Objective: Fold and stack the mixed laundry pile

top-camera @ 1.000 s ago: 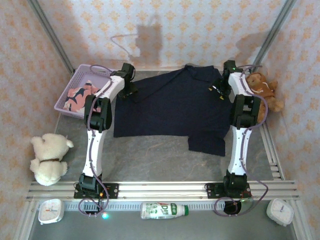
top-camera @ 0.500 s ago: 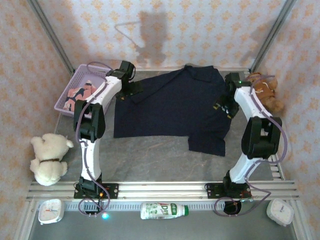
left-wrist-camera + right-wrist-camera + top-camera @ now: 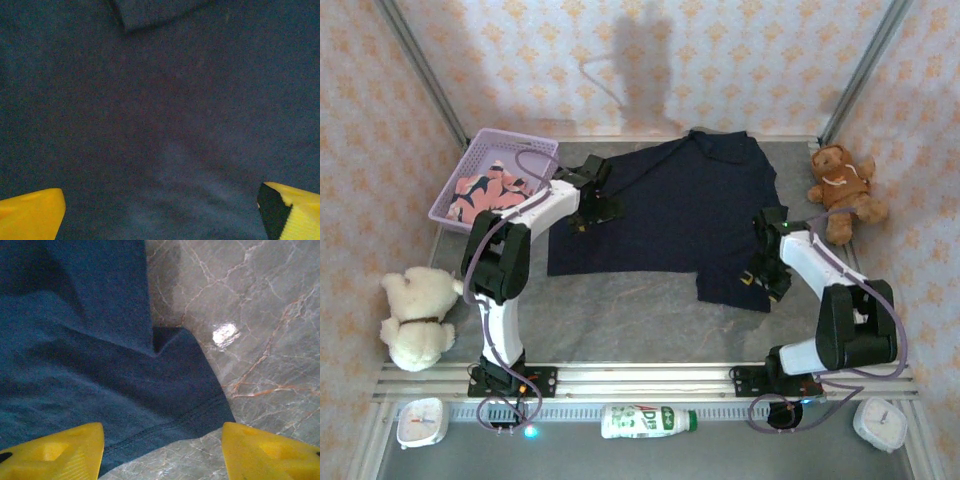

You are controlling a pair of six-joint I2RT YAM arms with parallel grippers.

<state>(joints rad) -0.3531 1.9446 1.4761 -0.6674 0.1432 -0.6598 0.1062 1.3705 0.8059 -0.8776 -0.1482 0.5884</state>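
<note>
Navy garment [image 3: 160, 110] cut off at all 4 edges, left claw [image 3: 160, 214] fingers [image 3: 30, 214] cropped below, bottle [image 3: 648, 420] label unreadable.

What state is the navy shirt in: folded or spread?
Spread. The navy shirt lies flat across the table, collar at the right edge, one flap jutting out at its near right corner.
</note>
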